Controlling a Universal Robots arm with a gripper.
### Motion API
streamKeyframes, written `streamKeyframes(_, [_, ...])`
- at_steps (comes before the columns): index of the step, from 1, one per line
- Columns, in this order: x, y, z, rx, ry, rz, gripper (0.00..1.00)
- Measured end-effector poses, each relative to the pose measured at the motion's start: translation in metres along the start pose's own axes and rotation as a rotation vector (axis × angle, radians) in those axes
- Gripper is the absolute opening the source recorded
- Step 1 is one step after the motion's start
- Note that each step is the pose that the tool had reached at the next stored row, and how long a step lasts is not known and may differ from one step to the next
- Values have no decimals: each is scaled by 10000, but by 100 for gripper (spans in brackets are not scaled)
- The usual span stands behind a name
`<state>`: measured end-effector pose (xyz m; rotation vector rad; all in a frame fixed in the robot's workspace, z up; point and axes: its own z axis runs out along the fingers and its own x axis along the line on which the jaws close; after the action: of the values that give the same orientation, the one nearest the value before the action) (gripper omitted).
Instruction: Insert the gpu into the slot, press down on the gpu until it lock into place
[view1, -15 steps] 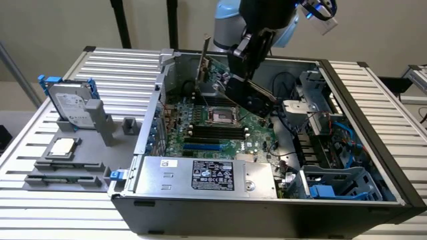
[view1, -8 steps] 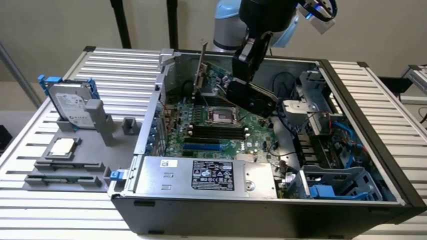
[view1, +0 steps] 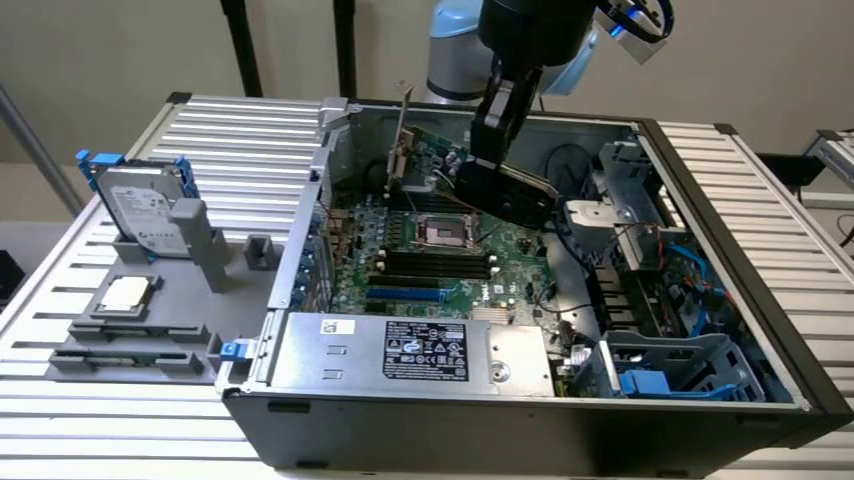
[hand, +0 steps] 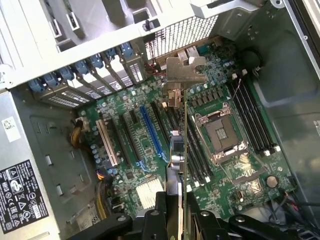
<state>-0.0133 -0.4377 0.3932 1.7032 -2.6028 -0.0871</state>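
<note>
Pincer (hand: 179, 212) clenched on the gpu (hand: 177, 150); the card stands on edge, lifted apart from the slot (hand: 151, 132), nearer the processor socket (hand: 220, 132), free room around its edges.

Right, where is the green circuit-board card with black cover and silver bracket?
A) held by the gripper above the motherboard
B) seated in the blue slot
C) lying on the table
A: the gripper holds the green card above the motherboard; the long blue slot is empty.
</note>
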Motion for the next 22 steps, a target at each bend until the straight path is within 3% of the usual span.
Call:
streamKeyframes(16, [0, 0, 0, -3, -3, -34, 26])
streamKeyframes(17, [3, 4, 1, -16, -26, -112, 26])
streamKeyframes(20, [5, 9, 15, -96, -185, -467, 26])
streamKeyframes(22, [4, 9, 24, -118, -216, -781, 26])
